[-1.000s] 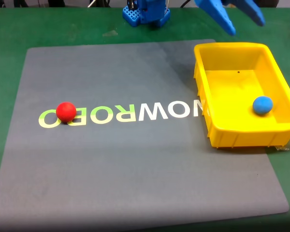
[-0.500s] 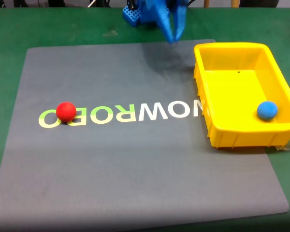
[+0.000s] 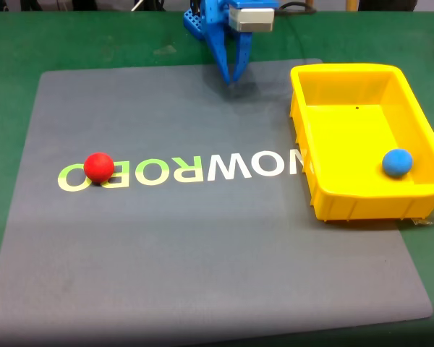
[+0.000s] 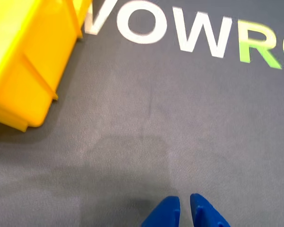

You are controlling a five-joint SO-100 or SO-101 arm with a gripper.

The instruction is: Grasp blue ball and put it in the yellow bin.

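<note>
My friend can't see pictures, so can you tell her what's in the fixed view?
A blue ball lies inside a yellow bin at the right of a grey mat printed with letters. A red ball sits on the mat at the left. The robot's blue hand, fingers together, points down at the mat's far edge.

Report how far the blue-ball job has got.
Done: the blue ball lies inside the yellow bin, near its right wall. In hand: nothing; the gripper hangs over the mat's far edge with its jaws nearly together and empty. Left: nothing visible for this task. The red ball sits on the mat lettering.
</note>
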